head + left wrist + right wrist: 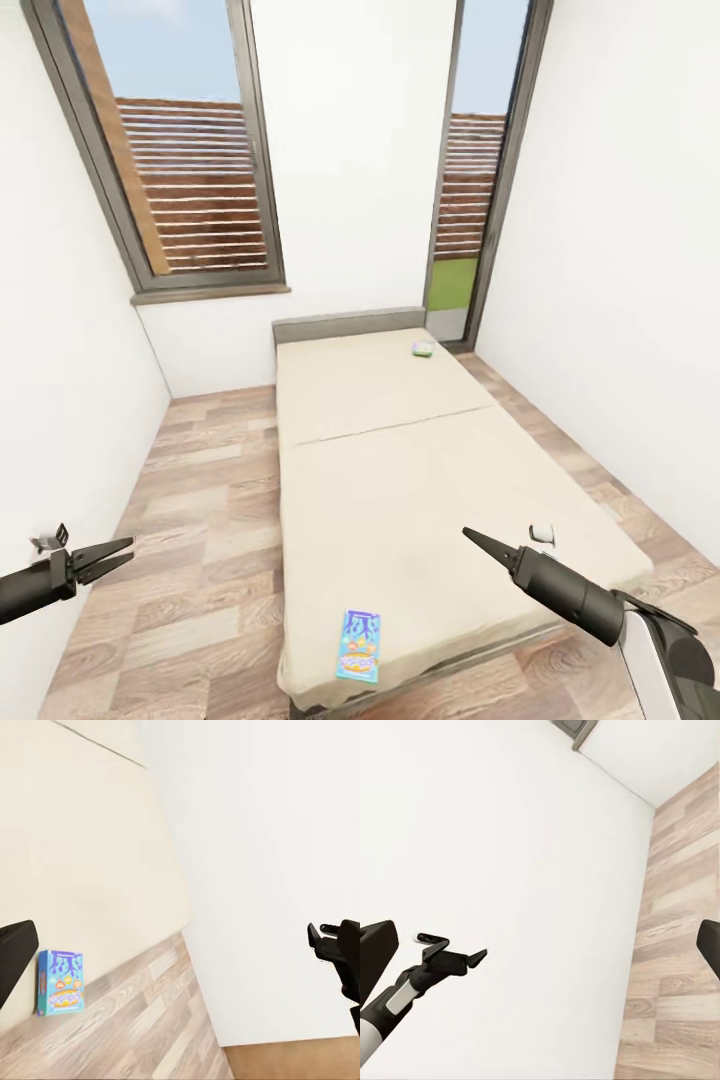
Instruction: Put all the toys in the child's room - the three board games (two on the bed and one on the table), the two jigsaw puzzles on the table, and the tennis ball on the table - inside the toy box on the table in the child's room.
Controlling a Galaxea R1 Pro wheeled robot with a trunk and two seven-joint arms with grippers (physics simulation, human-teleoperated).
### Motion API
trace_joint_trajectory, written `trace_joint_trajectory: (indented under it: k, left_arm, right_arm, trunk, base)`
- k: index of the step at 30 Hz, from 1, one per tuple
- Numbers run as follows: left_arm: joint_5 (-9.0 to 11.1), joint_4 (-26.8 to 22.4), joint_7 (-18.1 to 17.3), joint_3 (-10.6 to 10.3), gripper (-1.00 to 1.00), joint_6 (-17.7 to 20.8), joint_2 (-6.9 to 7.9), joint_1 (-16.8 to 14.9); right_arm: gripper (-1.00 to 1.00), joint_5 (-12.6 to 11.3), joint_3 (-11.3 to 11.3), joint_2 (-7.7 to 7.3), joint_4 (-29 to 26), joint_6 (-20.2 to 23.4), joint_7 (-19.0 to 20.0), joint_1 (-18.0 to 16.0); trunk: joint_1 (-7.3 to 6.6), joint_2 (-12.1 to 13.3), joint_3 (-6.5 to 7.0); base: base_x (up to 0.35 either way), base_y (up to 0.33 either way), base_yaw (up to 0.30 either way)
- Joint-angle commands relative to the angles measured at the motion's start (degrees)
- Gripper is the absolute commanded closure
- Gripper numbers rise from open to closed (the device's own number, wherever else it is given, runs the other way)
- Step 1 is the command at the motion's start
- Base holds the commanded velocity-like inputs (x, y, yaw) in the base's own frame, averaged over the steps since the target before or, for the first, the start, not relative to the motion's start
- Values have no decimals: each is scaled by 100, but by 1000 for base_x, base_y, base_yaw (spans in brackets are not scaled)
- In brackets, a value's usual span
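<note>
The bed (400, 470) with its beige mattress runs away from me down the middle of the room. A blue cartoon board game (358, 645) lies flat at the bed's near end, also seen as the blue board game (60, 982). A green-white board game (423, 348) rests far off by the headboard. My left gripper (128, 551) hovers open over the floor left of the bed. Above the near right part of the mattress, my right gripper (468, 533) is open, its fingers (375, 952) wide apart and empty. The table, toy box, jigsaw puzzles and tennis ball are out of view.
Wood floor (200, 520) runs along both sides of the bed. White walls close in left and right. A window (180, 150) is at the back left, and a tall glass door (470, 200) stands at the back right behind the headboard (350, 325).
</note>
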Motion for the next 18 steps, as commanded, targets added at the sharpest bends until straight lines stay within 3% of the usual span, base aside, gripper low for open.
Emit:
trace_joint_trajectory:
  k: [1, 18]
  left_arm:
    - [-11, 0, -26, 1, -100, 60, 0, -7]
    - [-11, 0, -27, 1, -100, 58, 0, -7]
  right_arm:
    - [-100, -12, -5, -2, -1, 28, 9, -3]
    - [-100, -11, -5, -3, -1, 28, 6, -3]
  trunk:
    - [3, -12, -12]
    - [3, -12, -12]
  base:
    - [0, -125, 281]
    - [0, -121, 282]
